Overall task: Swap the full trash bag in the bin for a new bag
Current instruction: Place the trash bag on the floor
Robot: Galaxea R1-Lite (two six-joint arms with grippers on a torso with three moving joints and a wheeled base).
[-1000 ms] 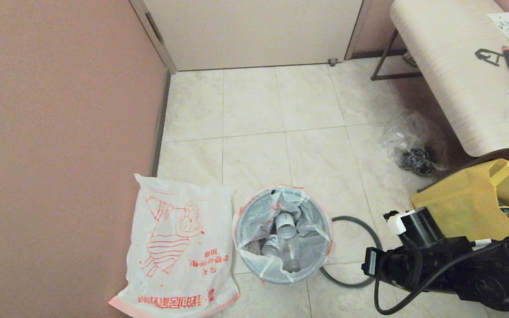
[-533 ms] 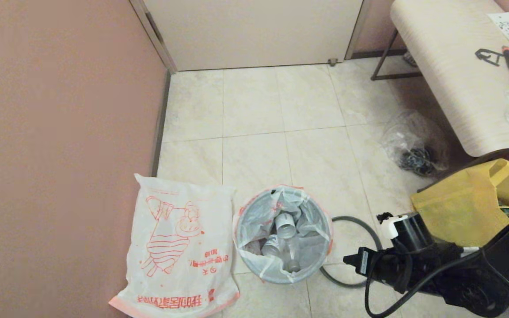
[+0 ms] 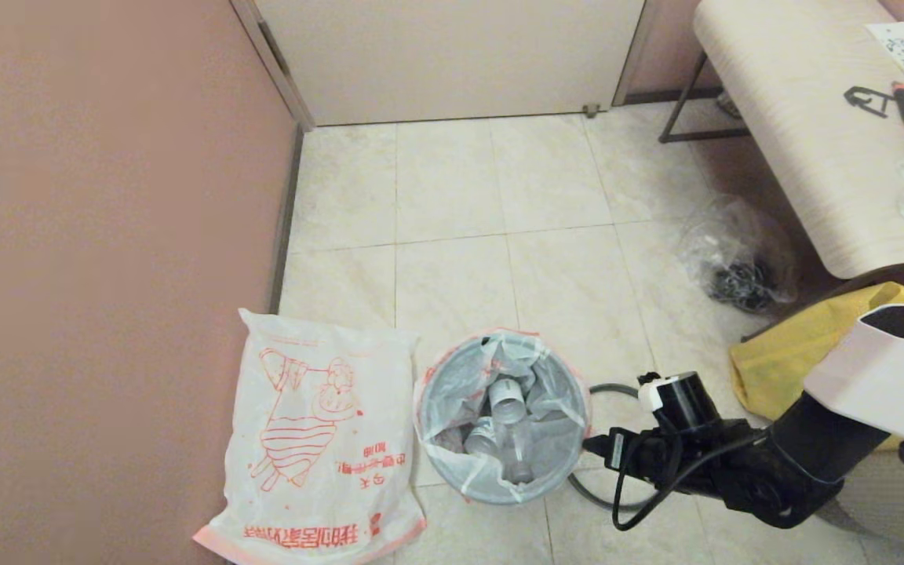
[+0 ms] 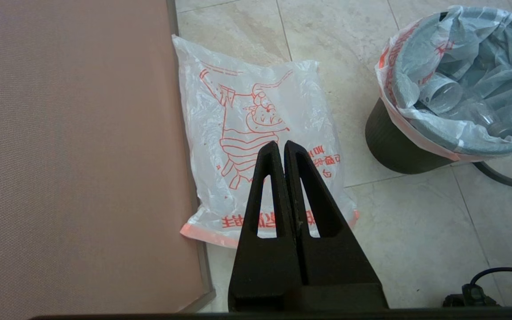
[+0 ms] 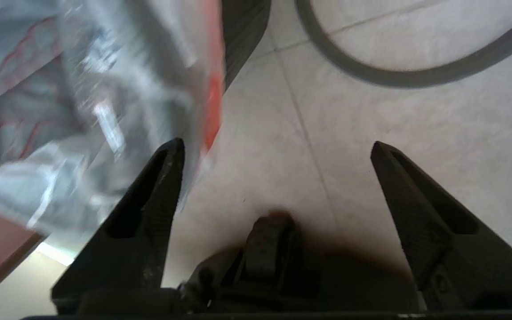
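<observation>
1. Black fingers of the right tool [image 5: 277, 153] stand spread wide with nothing between them, low over the tiled floor [image 3: 452, 204], just beside the bin [image 4: 394, 149].
2. The full trash bag [image 3: 499, 416] sits in the bin, its rim folded over.
3. The dark-grey ring [image 3: 605, 392] lies on the floor against the bin.
4. The new bag [image 3: 318, 447] lies flat beside the bin, by the wall.
5. The left tool [image 4: 281, 151] hangs pressed together above the new bag.

One bin [image 3: 499, 482] stands at lower centre, one grey ring [image 3: 625, 388] on the floor beside it. Four bags show: one bottle-filled liner [image 3: 452, 392], one printed bag [image 3: 318, 439] at lower left, one clear bag [image 3: 734, 255] and one yellow tote [image 3: 781, 361] at right. Two tools: one [image 4: 281, 149] shut, one [image 5: 278, 151] spread.
</observation>
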